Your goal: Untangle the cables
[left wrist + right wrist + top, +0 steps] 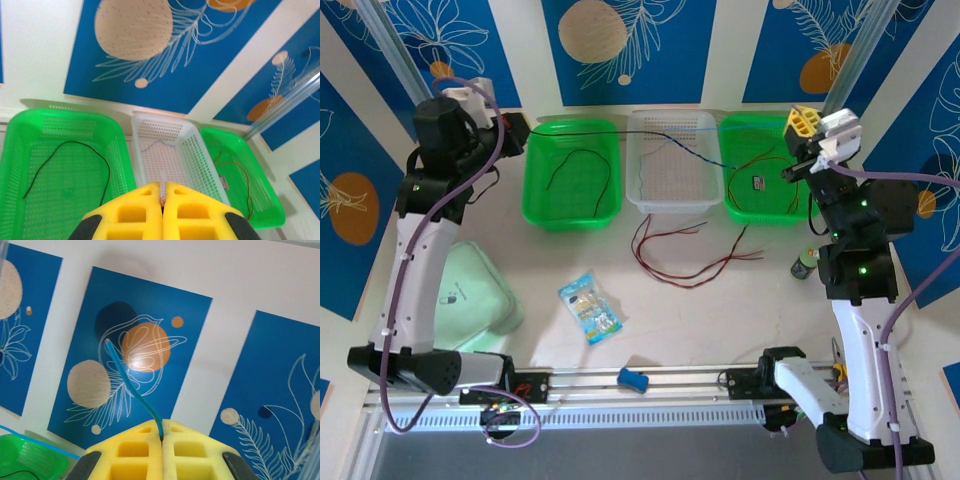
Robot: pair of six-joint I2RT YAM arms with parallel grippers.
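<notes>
Yellow right fingers (135, 452) pinch a blue cable (129, 381); left fingers (132, 212) pressed together, contents unclear.

White table (720, 320) bore green basket (572, 222), white basket (668, 205) and second green basket (760, 217) at twelve o'clock, red cable (695, 280) at centre, snack packet (591, 307) at seven.

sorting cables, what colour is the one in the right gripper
Blue cable, best in right wrist view.
</notes>
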